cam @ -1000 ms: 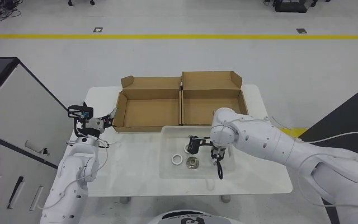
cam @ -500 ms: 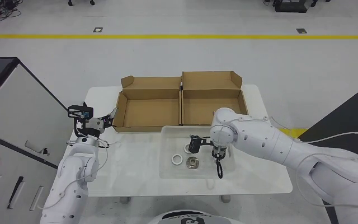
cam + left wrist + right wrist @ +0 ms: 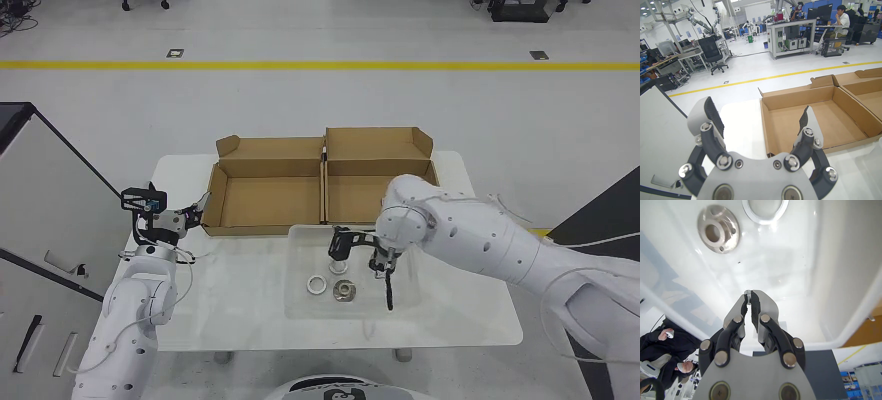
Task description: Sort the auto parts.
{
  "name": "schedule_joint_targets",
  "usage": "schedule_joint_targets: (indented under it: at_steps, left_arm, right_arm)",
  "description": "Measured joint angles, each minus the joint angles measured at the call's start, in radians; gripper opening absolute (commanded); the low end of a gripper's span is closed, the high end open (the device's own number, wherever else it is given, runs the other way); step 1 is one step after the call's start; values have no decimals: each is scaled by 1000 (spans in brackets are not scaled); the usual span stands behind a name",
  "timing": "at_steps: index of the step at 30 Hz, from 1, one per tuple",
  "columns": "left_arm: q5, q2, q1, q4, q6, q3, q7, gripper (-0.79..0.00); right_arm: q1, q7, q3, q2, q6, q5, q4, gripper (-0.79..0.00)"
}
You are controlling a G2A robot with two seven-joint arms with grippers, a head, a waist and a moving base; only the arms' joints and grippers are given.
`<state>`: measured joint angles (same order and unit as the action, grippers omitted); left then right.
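Tightly, right gripper [image 3: 748, 294], threaded metal screw [image 3: 748, 299]

I see a white rectangular table [image 3: 240, 300]. On its far side an open brown cardboard box [image 3: 265, 203] touches a second open brown cardboard box [image 3: 362, 197]; a shallow white plastic tray [image 3: 310, 250] lies just before them.

- Two cardboard boxes [image 3: 268, 200] [image 3: 362, 200] are sitting open, side by side.
- One white tray [image 3: 308, 250] is lying on one table [image 3: 240, 290].
- Four parts are showing in all — one metal flange [image 3: 345, 290] and two white rings [image 3: 316, 285] are lying loose, and one small threaded piece [image 3: 748, 298] is being held.
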<state>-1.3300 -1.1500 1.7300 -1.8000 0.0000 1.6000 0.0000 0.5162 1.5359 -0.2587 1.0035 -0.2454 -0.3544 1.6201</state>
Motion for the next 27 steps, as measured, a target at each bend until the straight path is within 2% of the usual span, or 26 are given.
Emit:
schedule_joint_targets:
  at_steps: [9, 15, 19, 27]
  left_arm:
    - [0, 0, 0, 0, 0, 0, 0, 0]
    - [0, 0, 0, 0, 0, 0, 0, 0]
    - [0, 0, 0, 0, 0, 0, 0, 0]
    - [0, 0, 0, 0, 0, 0, 0, 0]
  right_arm:
    - [-69, 0, -155, -133, 29, 172, 248, -785]
    - [-80, 0, -247, -207, 4, 295, 344, -785]
    - [-81, 0, -291, -237, -9, 370, 375, -785]
    - [-82, 0, -298, -240, -6, 385, 376, -785]
